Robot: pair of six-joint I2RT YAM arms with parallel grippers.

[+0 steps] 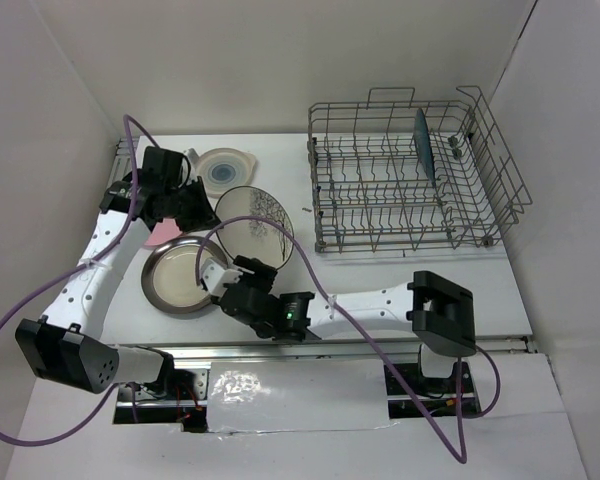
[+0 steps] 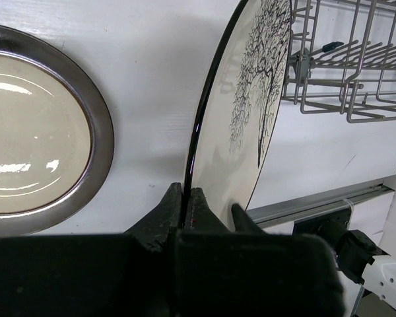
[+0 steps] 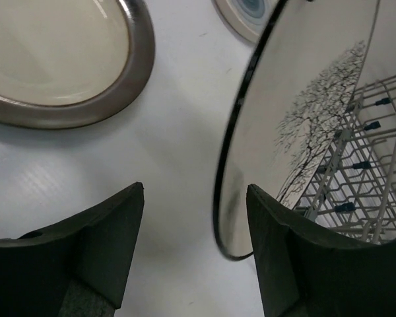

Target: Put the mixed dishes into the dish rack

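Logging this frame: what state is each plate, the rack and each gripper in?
grey branch plate: tilted up, rim clamped by left gripper
left gripper: shut on that plate's rim
right gripper: open, holding nothing
brown-rimmed plate: flat on table
blue-centre plate: flat on table
pink plate: on table, mostly hidden under left arm
teal plate: upright in dish rack
dish rack: one plate loaded

The right end effector (image 3: pixel 195 191) has its fingers spread wide, with white worktop (image 3: pixel 178 119) showing between them. Just ahead of its right finger, the grey plate with branch drawing (image 3: pixel 303 112) is tilted up on edge — dark rim toward the gap. Ahead-left lies the brown-rimmed cream plate (image 3: pixel 66 59), flat; farther ahead is a sliver of the blue-centred plate (image 3: pixel 247 10). The dish rack (image 3: pixel 361 164) shows to the right.
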